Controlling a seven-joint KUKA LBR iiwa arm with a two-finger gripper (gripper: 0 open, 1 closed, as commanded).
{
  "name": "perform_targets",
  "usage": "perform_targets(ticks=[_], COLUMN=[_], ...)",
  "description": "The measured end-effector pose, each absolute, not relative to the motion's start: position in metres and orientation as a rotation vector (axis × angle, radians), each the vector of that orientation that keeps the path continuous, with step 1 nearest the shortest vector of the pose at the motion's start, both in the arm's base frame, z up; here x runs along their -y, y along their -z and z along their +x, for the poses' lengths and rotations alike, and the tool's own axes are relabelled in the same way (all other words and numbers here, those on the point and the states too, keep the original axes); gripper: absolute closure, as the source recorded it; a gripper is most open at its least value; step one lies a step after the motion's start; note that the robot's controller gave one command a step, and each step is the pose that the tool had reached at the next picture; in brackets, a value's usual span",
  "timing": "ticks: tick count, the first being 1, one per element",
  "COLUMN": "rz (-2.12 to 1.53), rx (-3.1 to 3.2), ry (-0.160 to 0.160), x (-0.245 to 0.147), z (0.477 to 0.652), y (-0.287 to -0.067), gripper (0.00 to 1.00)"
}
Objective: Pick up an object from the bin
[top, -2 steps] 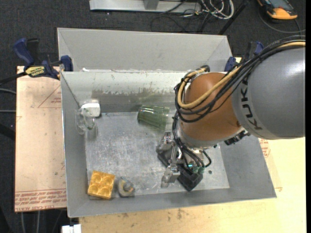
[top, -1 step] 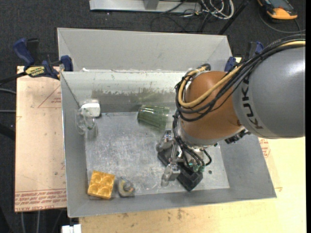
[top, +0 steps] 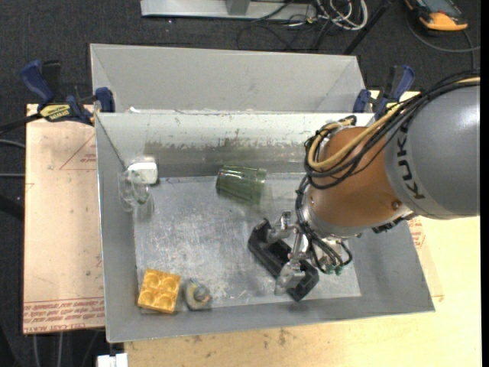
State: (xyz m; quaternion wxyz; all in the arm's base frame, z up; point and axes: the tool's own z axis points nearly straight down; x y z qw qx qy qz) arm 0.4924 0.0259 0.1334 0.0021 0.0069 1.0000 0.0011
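Note:
My gripper point(top: 281, 264) hangs low over the bin floor in the front right part, under the orange wrist cover. I see nothing held in it. A green translucent cup point(top: 241, 183) lies on its side near the back wall, up and left of the gripper and apart from it. A small grey round thing point(top: 199, 297) rests near the front wall, well to the gripper's left.
A yellow waffle-patterned block point(top: 160, 290) lies in the front left corner beside the grey round thing. A clear glass piece with a white top point(top: 138, 180) stands in the back left corner. The arm and its cables cover the bin's right side.

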Motion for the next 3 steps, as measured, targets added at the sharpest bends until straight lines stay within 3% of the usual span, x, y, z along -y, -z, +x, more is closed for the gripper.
perform_targets(ticks=[1,2,3], rz=[-0.157,-0.239,-0.239], rx=[-3.133,-3.11,-3.11], ry=[0.016,-0.003,-0.004], x=[-0.007,-0.021,-0.021], z=[0.522,0.532,0.532], y=[-0.107,-0.098,-0.098], gripper=[0.0,1.0,1.0])
